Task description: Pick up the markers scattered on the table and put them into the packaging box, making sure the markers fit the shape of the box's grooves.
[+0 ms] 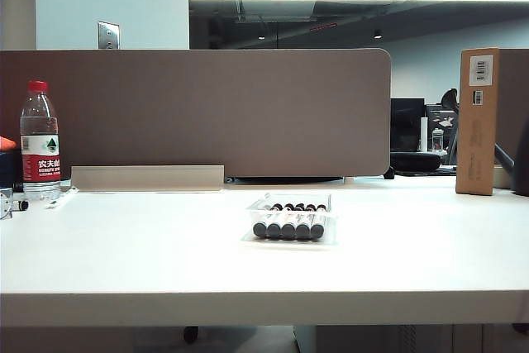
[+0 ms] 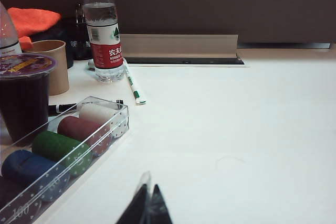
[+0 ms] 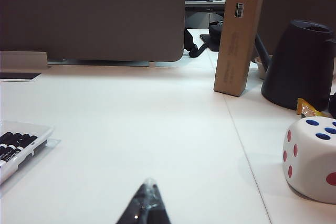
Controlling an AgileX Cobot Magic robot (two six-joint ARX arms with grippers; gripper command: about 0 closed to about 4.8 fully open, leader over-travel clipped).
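Several markers [image 1: 288,222] with white barrels and black caps lie side by side in the clear packaging box [image 1: 329,198] at the middle of the table [image 1: 124,262]. They cover the grooves. The right wrist view catches the box [image 3: 39,129] and the markers [image 3: 11,148] at its edge. Neither gripper appears in the exterior view. In its own wrist view my left gripper [image 2: 148,190] is shut and empty, well above bare table. My right gripper [image 3: 148,184] is also shut and empty, well away from the box.
A water bottle [image 1: 40,142] stands at the back left and a tall cardboard box [image 1: 478,121] at the back right. Near the left gripper lie a clear case of poker chips [image 2: 63,150], cups and a green-capped pen [image 2: 133,85]. Near the right gripper sit a large die [image 3: 312,158] and a dark jug [image 3: 299,64].
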